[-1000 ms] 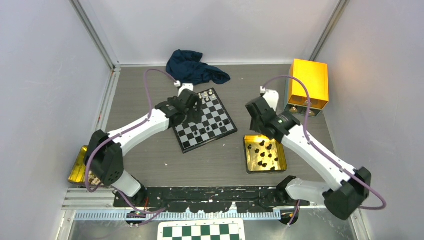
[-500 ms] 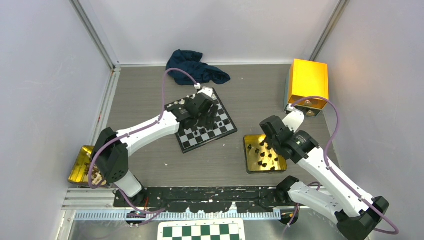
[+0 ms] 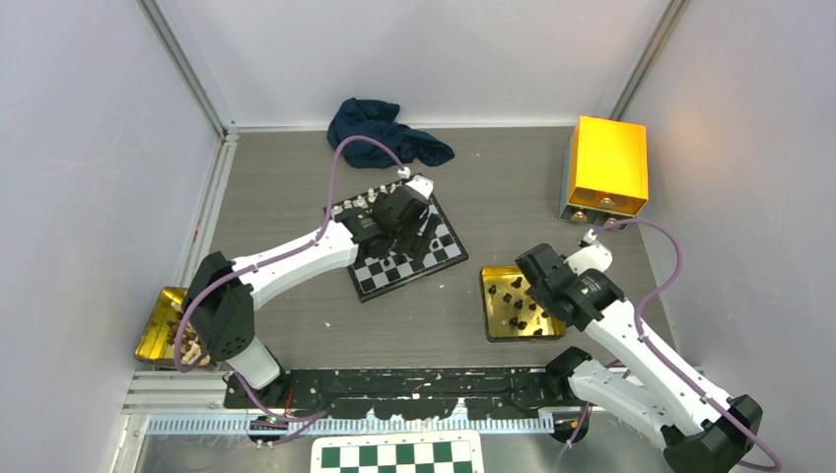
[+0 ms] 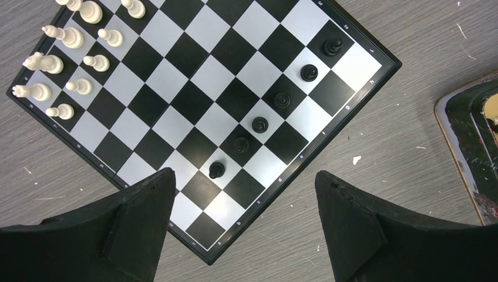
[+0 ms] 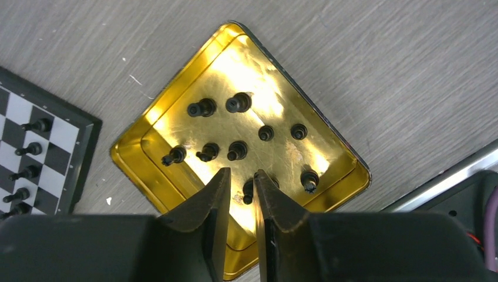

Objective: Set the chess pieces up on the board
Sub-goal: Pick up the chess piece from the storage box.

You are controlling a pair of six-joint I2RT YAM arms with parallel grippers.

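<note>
1. Straddling an upright black piece (image 5: 249, 189) in the gold tray (image 5: 136, 140) with the right gripper (image 5: 242, 175), narrowly parted; grip unclear.
2. Holding the left gripper (image 4: 244, 182) wide, empty, over the board (image 4: 194, 76) at the tray's 10 o'clock.

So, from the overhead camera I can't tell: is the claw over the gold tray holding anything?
Observer: Its wrist camera shows the right gripper nearly closed around one black piece in the gold tray; contact is unclear.
Visitor: How many black ones are on the board?
Observer: On the board, six black pawns, in one straight row.
Visitor: Is the other claw carrying one?
Observer: No, the left gripper is wide open, nothing in it.
</note>
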